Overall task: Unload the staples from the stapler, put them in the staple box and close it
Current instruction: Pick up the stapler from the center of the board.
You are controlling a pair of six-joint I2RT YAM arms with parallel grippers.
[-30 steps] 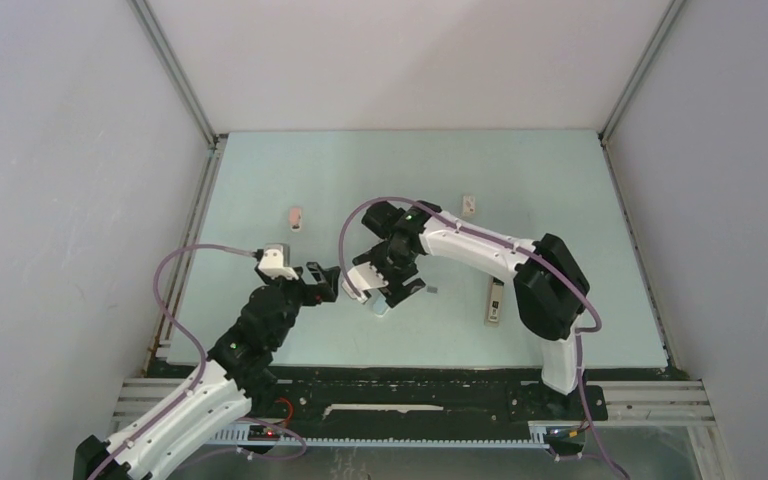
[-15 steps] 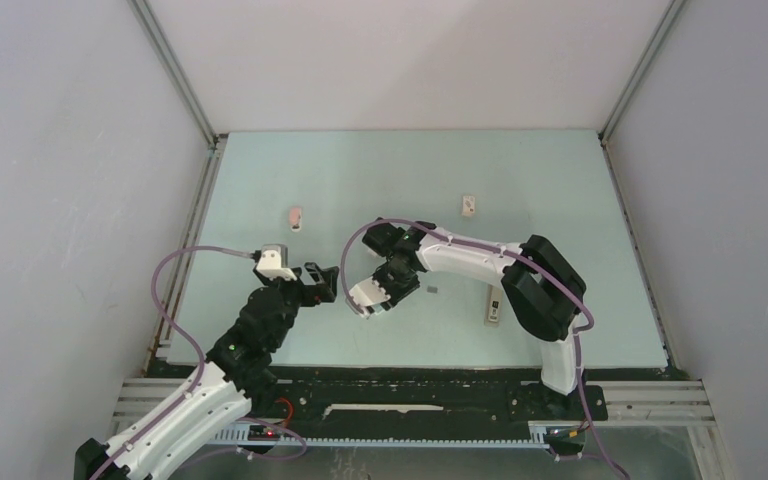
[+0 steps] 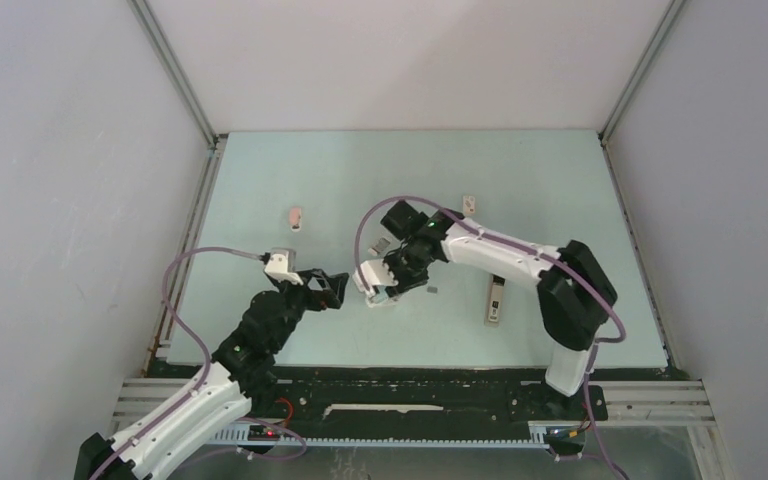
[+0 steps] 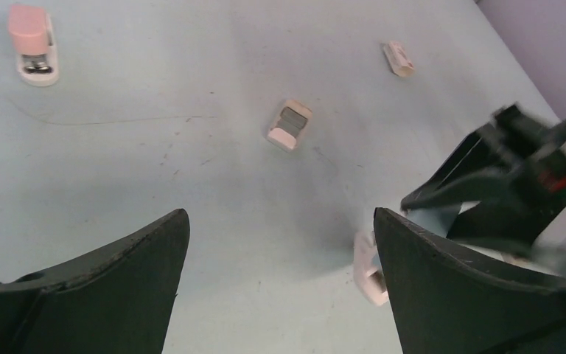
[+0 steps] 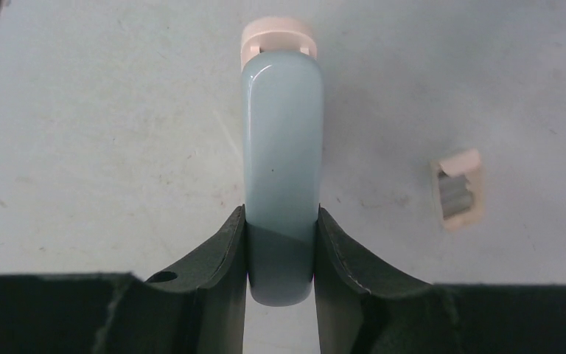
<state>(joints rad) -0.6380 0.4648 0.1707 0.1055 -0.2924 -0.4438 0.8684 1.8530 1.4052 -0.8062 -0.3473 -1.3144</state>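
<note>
My right gripper (image 5: 280,214) is shut on the rear of a light-blue stapler (image 5: 281,147) with a pale pink base, which points away from the wrist just above the table. From above, that gripper (image 3: 385,283) and the stapler (image 3: 376,291) sit mid-table. My left gripper (image 3: 332,288) stands open just left of them, with nothing between its fingers (image 4: 442,280). The stapler's pink end (image 4: 368,271) shows beside its right finger. Grey staples (image 5: 455,193) lie in a small cream holder (image 4: 289,125) on the table.
A small pink stapler (image 3: 295,218) lies at the back left and a small pale box at the back right. A long white and grey stapler (image 3: 495,300) lies right of the middle. A tiny grey piece (image 3: 432,291) rests near the right gripper.
The right gripper has shut on the light-blue stapler and its arm has swung slightly back and right. The left gripper has edged right toward the stapler, still open.
</note>
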